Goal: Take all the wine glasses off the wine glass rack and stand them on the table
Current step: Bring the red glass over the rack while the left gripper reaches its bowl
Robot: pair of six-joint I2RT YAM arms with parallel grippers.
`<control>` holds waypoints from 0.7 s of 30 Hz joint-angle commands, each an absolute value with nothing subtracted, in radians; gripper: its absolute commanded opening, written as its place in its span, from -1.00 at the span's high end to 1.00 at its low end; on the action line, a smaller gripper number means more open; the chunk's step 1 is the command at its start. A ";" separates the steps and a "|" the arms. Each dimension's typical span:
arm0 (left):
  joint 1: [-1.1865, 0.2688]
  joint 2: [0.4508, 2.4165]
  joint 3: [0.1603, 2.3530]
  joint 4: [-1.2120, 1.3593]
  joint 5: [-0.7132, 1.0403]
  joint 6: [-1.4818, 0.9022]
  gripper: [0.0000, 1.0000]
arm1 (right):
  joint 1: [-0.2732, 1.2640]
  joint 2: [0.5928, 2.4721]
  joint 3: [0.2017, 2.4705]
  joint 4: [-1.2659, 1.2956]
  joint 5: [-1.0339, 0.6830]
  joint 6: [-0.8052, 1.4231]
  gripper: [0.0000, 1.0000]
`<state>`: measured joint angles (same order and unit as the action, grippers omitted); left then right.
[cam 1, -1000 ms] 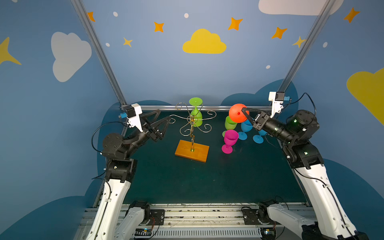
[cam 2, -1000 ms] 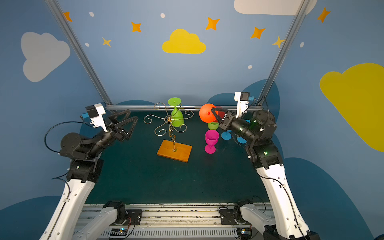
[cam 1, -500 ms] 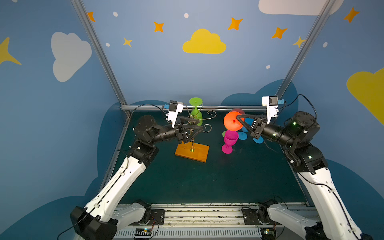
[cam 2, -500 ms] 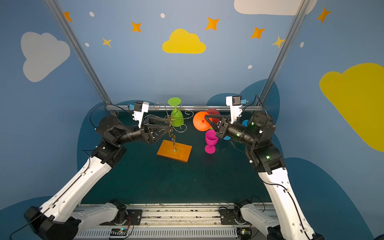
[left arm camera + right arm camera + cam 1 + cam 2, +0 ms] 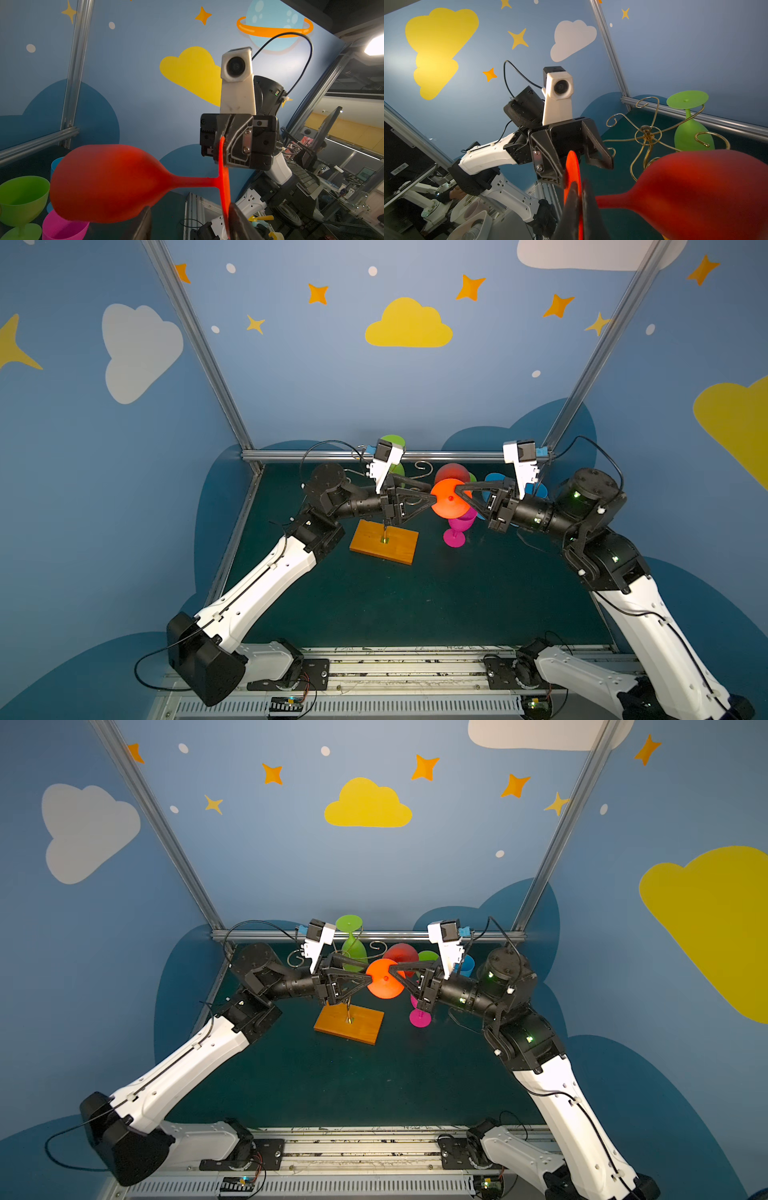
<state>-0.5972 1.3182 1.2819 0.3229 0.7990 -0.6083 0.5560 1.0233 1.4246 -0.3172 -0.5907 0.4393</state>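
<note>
Pinching red wine glass (image 5: 446,510) foot, right pincer (image 5: 457,491) clamped, left pincer (image 5: 433,494) parted around rim

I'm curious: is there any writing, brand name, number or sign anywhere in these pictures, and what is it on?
No text can be read anywhere.
Barcode sticker on a dark panel, right wrist view: too small to read.
Screen behind the cell, left wrist view: blurred.
Wall clouds and stars: shapes only, no letters.
</note>
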 commanded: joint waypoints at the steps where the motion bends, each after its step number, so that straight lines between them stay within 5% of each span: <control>1: -0.605 1.329 1.322 0.377 0.833 -0.641 0.13 | 0.577 1.029 1.448 -0.319 -0.571 0.413 1.00; 21: -0.616 1.278 1.286 0.400 0.840 -0.693 0.94 | 0.627 1.047 1.460 -0.353 -0.459 0.376 1.00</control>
<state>-0.6121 1.3243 1.2961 0.3664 0.8383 -0.7010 0.6258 1.0542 1.4303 -0.3416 -0.5095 0.3916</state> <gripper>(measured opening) 0.051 0.048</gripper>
